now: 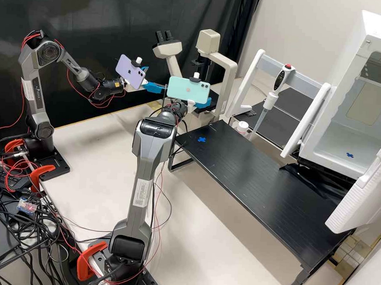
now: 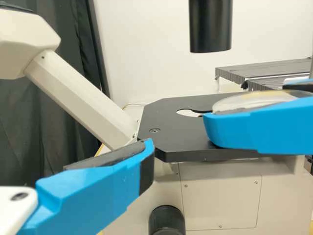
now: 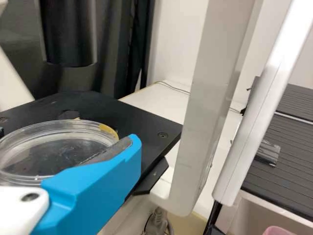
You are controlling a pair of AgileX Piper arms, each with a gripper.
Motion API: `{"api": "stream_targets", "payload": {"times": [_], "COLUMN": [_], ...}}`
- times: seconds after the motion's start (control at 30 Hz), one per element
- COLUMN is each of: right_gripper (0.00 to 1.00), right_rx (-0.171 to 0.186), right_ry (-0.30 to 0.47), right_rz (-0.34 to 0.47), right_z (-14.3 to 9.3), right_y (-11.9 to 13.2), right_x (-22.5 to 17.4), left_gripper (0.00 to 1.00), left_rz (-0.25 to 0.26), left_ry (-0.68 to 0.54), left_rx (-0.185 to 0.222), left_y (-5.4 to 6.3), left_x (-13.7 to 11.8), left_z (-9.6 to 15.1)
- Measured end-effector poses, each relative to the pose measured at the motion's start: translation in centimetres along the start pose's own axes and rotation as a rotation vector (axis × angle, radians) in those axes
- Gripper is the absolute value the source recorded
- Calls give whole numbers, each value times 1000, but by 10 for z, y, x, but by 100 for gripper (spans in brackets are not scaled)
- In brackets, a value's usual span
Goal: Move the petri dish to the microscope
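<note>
The left gripper (image 1: 155,78) stands open beside the microscope (image 1: 229,72), its blue fingers spread. In the left wrist view one finger of the left gripper (image 2: 139,164) is in front of the black stage (image 2: 181,134), with nothing against its dark pad. The right gripper (image 1: 204,104) is at the stage's near side. The clear petri dish (image 2: 259,100) lies flat between its near finger (image 2: 259,132) and far finger. In the right wrist view the right gripper (image 3: 117,156) has its pad against the rim of the dish (image 3: 54,147), at the stage edge. Contact with the stage cannot be told.
The objective tube (image 3: 68,32) hangs above the stage. Right of the microscope stand a white rack (image 1: 300,76) with a pipette (image 1: 272,93), a white cup (image 1: 242,127), a low black table (image 1: 256,180) and an open white incubator (image 1: 339,142).
</note>
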Motion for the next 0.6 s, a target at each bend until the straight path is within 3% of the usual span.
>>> {"api": "stream_targets", "payload": {"times": [0.23, 0.4, 0.6], "right_gripper": [0, 0, 0], "right_rx": [24, -8, -20], "right_ry": [-25, -17, -34], "right_rz": [-27, -24, -55], "right_z": [-2, -11, -17], "right_y": [-6, -8, -15], "right_x": [16, 21, 29], "left_gripper": [100, 100, 100], "left_rz": [0, 0, 0], "left_ry": [0, 0, 0], "left_rx": [0, 0, 0], "left_y": [0, 0, 0], "left_x": [0, 0, 0], "left_z": [0, 0, 0]}}
